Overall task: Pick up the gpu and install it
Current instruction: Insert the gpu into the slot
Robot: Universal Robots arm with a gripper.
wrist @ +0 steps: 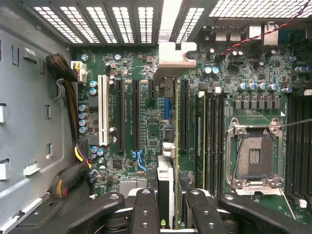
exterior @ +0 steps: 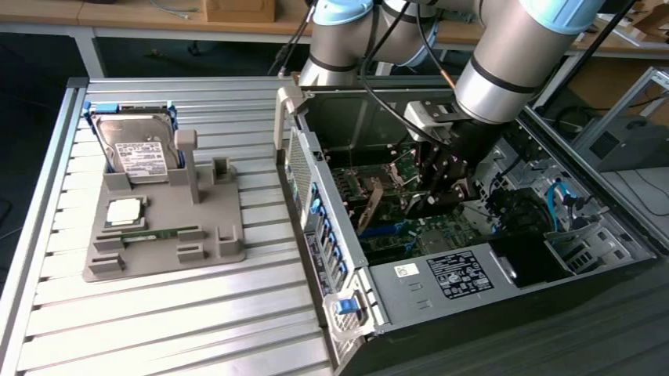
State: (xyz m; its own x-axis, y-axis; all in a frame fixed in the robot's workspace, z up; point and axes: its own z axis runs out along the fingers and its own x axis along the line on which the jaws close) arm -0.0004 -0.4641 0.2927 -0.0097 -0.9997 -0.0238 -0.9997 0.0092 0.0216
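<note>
- The claw (wrist: 165, 204) grips the gpu (wrist: 169, 146) edge-on between its fingers (wrist: 145, 209), so the card's lower edge can meet a slot
- The gpu runs straight out from the claw, over the motherboard (wrist: 146, 131), its bracket (wrist: 173, 56) at the far wall of the computer case (exterior: 439, 274)

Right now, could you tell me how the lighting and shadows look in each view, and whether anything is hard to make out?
Exterior view: the slatted table is evenly lit, while the case interior around the gripper lies in shadow. Wrist view: the motherboard is bright and crisp, the vent grille glares white, and the gpu appears edge-on between dark fingers.
</note>
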